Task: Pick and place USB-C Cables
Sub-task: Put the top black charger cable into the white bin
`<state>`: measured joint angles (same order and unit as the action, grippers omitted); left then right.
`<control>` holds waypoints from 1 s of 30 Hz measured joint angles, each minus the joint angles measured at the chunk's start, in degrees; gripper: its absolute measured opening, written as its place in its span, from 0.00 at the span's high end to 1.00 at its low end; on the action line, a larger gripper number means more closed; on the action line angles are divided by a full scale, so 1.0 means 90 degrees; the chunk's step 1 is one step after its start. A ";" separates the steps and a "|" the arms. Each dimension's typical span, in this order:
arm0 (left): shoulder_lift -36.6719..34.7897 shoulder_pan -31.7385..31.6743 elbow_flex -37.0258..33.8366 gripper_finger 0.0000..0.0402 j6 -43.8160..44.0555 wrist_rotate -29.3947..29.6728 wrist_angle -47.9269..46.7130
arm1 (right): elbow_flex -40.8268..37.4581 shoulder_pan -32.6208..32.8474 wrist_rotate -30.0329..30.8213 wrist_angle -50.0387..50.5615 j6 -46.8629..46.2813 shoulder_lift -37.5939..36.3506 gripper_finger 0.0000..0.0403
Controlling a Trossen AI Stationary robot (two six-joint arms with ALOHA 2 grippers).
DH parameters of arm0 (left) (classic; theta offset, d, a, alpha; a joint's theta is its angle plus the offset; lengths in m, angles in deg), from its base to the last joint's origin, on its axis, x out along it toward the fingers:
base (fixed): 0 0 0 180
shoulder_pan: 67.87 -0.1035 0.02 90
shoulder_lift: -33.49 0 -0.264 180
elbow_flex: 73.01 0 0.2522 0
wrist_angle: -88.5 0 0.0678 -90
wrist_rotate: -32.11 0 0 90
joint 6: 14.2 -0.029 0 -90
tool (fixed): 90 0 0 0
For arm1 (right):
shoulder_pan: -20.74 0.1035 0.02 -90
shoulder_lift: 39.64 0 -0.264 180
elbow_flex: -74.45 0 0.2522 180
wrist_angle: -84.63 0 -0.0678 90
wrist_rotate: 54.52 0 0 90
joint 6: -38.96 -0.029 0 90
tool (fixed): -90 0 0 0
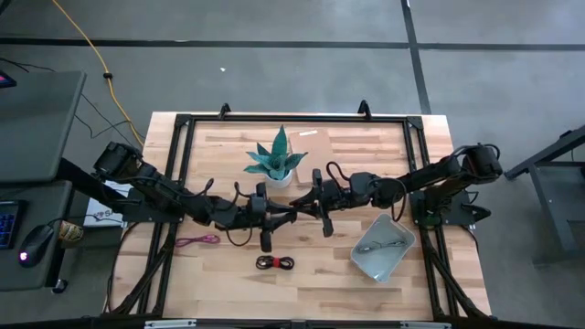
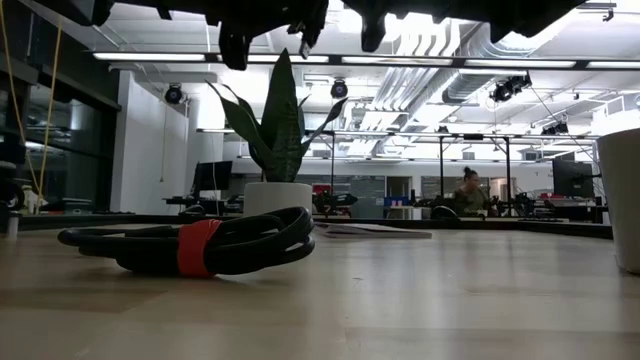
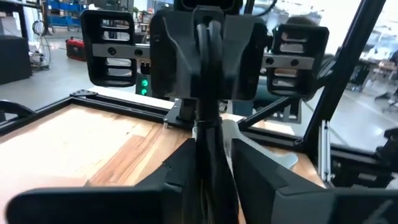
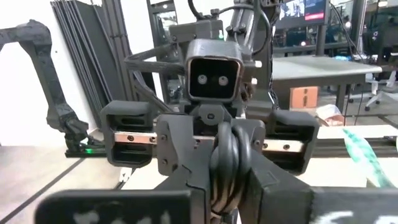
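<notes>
1. Black cable (image 4: pixel 227 155): hanging above the table at the middle of the high view, below the potted plant (image 1: pixel 277 163), between the 2 grippers that are meeting tip to tip.
2. Right gripper (image 4: pixel 227 183): reaching in from the right of the high view, fingers pressing narrow on the black cable's looped bundle.
3. Left gripper (image 3: pixel 211 158): reaching in from the left, fingers standing slightly parted around the same bundle, a sliver of gap showing on 1 side.
4. Pink cable (image 1: pixel 196 240): lying on the table at lower left of the high view.
5. Red-and-black cable (image 1: pixel 275 263): lying at lower centre.
6. Silver-grey cable (image 1: pixel 382 245): lying inside the grey tray (image 1: pixel 366 262) at lower right.
</notes>
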<state>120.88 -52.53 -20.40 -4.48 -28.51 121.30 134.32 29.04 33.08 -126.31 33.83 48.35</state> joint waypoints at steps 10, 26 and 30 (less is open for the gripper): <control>-0.1210 0.0806 -0.0002 0.60 -0.0622 0.1602 -0.1556 | -0.0005 -0.0002 0.0078 0.0939 0.0193 -0.0423 0.97; -0.3539 0.1569 -0.1722 0.56 -0.1271 0.2154 -0.0991 | -0.0017 0.0344 0.1199 0.2737 0.0564 -0.1300 0.98; -0.3648 0.1565 -0.1821 0.56 -0.1271 0.2139 -0.0975 | -0.0019 0.0242 0.1264 0.2906 0.0456 -0.1300 0.98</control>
<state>88.05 -38.44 -36.79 -15.92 -9.26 112.52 134.15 31.21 44.46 -100.16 37.94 36.65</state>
